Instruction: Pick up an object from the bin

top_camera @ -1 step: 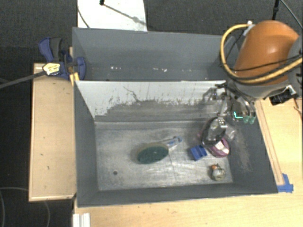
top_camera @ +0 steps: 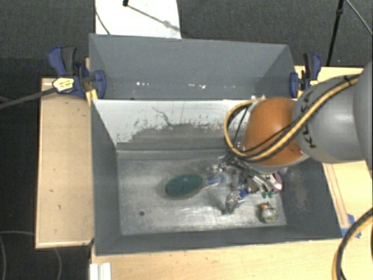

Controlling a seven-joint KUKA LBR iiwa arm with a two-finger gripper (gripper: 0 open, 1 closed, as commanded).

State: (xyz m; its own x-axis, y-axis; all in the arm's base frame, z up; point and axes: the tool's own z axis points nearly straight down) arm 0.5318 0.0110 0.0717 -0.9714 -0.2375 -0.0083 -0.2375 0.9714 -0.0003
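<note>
You are looking down into the grey metal bin, with the arm coming in from 3 o'clock and its orange cover and looped cables hanging over the right half of the floor. They are hiding much of the ground beneath them at 1 to 2 o'clock of the bin's centre. A dark green oval lump is lying flat on the floor a little toward 9 o'clock of centre, with bare metal all round it. A small blue bit is sitting just beside the lump's 3 o'clock end, between it and the tool. At the gripper's 4 o'clock a small round greyish piece is resting near the front wall. At its 2 o'clock a pink and white scrap is peeking out from under the wrist. These bits are crowding the tool on its right side, while the lump's side stays more open. The gripper is reaching down close to the floor right of centre, between the green lump at its 9 o'clock and the round piece at its 4 o'clock. It is standing apart from the lump. You cannot tell whether the pincer is apart or together, nor whether it is touching the floor or any of the small bits.
</note>
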